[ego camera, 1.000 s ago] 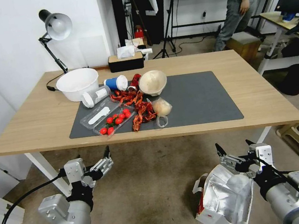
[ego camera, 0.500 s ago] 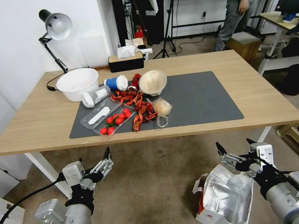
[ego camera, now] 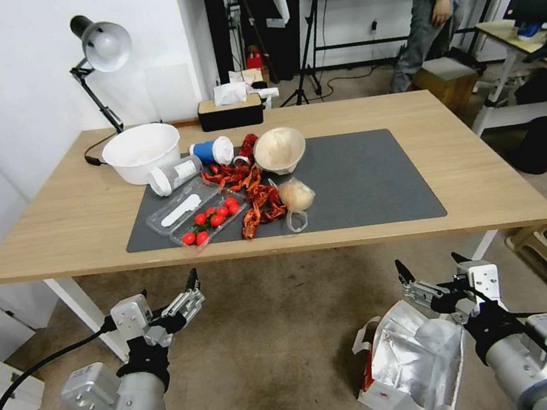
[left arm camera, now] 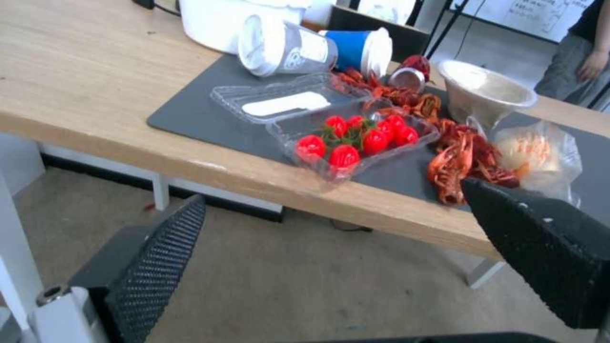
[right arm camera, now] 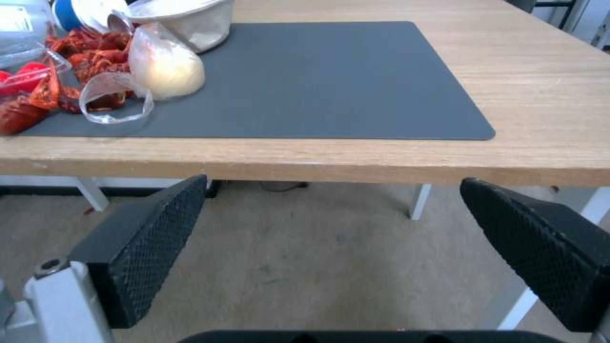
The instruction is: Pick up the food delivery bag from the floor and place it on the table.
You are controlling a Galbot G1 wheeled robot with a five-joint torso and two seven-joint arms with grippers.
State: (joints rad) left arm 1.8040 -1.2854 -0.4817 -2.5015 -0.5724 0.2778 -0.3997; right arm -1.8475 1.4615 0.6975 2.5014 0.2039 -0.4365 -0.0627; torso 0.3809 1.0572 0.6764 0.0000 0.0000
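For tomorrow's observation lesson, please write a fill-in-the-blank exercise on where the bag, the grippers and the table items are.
1. The bag lies on the ____.
2. The gripper nearest the bag is the ____ one.
3. The fingers of the left gripper are ____.
4. The tomatoes sit in a clear tray on the grey ____.

Missing words: floor; right; open; mat

A white bowl (ego camera: 141, 152) stands far left below a desk lamp (ego camera: 100, 49), with two tipped cups (ego camera: 194, 164), a tissue box (ego camera: 230, 112), a tan bowl (ego camera: 279, 150), tomatoes (ego camera: 210, 221) in a clear tray, red crayfish (ego camera: 254, 197) and a small plastic bag (ego camera: 296, 197) to its right.
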